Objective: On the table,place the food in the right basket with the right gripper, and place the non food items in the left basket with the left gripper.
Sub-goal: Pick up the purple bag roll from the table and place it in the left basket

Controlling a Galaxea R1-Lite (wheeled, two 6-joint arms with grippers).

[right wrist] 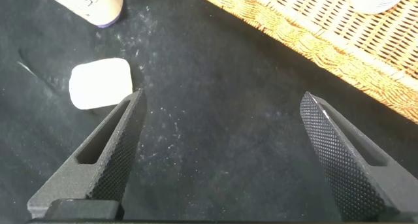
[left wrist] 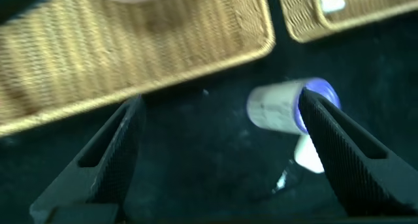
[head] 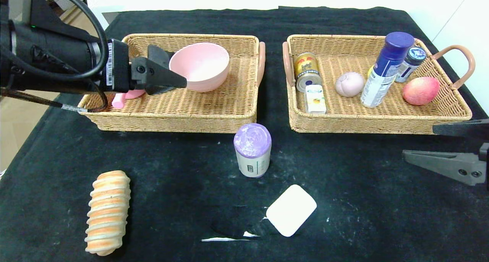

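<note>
With its fingers spread and empty above the left wicker basket (head: 214, 113), the left gripper (head: 170, 69) seems between items; next, the purple-capped cylindrical container (head: 252, 150) at mid-worktop needs grasping, while the right gripper (head: 450, 147) waits wide apart near the right edge.

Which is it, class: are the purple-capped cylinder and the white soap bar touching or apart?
Apart. The head view shows bare black cloth between the purple-capped cylinder and the white soap bar.

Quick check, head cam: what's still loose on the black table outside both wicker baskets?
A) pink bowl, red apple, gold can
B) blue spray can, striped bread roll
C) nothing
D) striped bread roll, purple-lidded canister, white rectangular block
D: the striped orange-and-cream bread roll, the purple-lidded white canister and the white rounded rectangular block all lie on the black table, in front of both baskets.
</note>
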